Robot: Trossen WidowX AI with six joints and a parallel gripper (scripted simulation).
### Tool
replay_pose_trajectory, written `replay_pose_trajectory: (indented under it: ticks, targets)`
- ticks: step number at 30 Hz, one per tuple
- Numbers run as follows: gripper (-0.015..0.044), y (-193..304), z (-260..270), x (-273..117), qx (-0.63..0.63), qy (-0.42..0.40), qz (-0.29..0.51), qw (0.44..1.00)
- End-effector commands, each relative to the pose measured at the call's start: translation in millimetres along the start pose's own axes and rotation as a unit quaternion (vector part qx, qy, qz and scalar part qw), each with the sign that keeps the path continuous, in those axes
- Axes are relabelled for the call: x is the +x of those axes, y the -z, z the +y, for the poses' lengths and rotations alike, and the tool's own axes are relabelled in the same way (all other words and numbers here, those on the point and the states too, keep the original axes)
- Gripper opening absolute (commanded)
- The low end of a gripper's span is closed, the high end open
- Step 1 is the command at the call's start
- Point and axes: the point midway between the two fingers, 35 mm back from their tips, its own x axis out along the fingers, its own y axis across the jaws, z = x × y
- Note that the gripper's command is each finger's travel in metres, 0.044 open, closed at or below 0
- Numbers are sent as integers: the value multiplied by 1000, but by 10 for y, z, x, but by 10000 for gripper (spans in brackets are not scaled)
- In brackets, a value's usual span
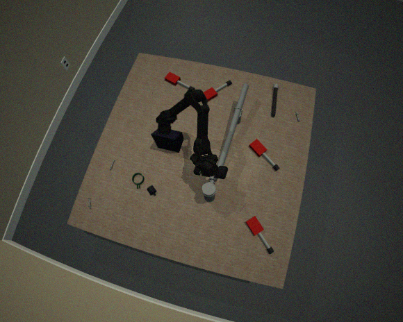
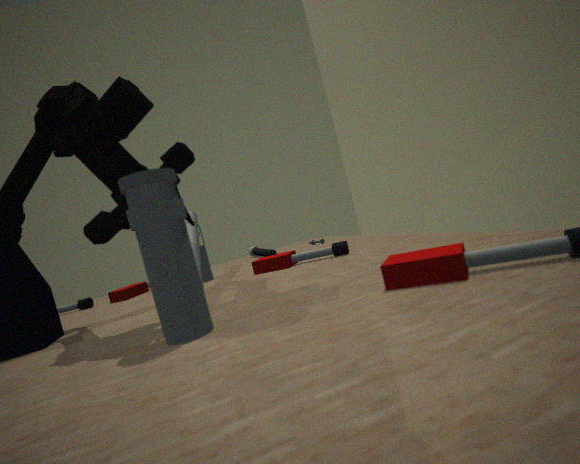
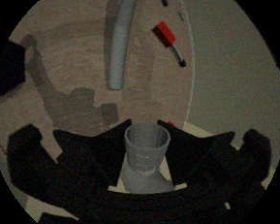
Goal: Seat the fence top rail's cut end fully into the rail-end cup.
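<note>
The big grey post (image 1: 208, 189) (image 2: 173, 280) stands upright; its brace band (image 2: 156, 219) sits a little below the cap. My gripper (image 3: 144, 122) (image 1: 211, 176) is shut on the rail-end cup (image 3: 146, 161), one finger on each side. The cup's open mouth faces up in the wrist view. The long grey rail (image 1: 231, 133) (image 3: 119, 52) slopes through the loop cap (image 1: 238, 112) at the smaller post. In the wrist view the rail's near end is apart from the cup, beyond its mouth. In the exterior view the post hides the cup.
Red-headed tools lie around the board, one right of the rail (image 1: 258, 147) (image 2: 274, 262), one near the front right (image 1: 254, 225) (image 2: 425, 267) and others at the back. A dark bar (image 1: 274, 100) lies at the back right. A green ring (image 1: 133, 180) and a small black part (image 1: 151, 190) lie left of the post.
</note>
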Motion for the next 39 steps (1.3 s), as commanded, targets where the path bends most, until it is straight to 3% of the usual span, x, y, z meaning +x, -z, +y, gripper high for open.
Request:
replay_pose_trajectory:
  ticks: [1,13,25,31,39]
  targets:
    - [131,0,0,0,0,0,0,1000]
    - [440,-158,-96,-139,3,0,1,1000]
    - [440,-398,-224,-340,34,1,0,999]
    - [440,-807,-410,-658,306,-1,-5,952]
    - [440,-1391,-517,-1081,618,-9,-8,786]
